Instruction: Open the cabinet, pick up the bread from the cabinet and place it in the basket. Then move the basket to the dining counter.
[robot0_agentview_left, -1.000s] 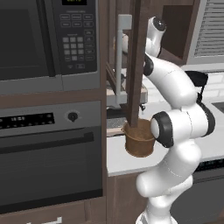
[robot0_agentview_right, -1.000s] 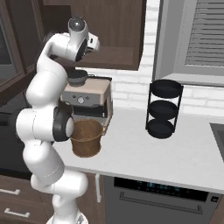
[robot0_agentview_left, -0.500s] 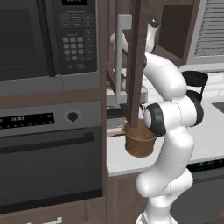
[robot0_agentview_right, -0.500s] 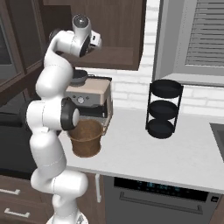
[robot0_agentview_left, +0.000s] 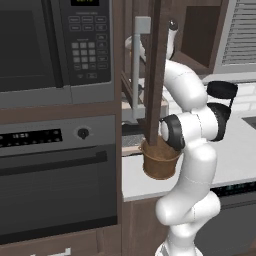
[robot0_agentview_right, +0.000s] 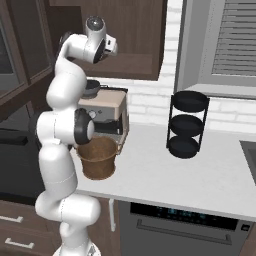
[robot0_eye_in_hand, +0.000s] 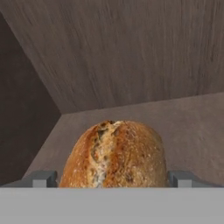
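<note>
The cabinet stands open, and its door with the silver bar handle swings out toward me. On its wooden shelf lies the golden-brown bread, close up in the hand view. My gripper is open; one fingertip is left of the loaf and the other right of it, neither pressing on it. The hand reaches into the cabinet. The brown basket sits on the white worktop below, right in front of my arm. The dining counter is out of view.
A black microwave and oven fill the left. A beige coffee machine stands behind the basket. A black three-tier stand sits on the worktop under the window blinds.
The arm has stretched up and deeper into the open cabinet, its elbow drawing closer to the basket. The jaws have stayed wide apart. Basket and door have not moved.
</note>
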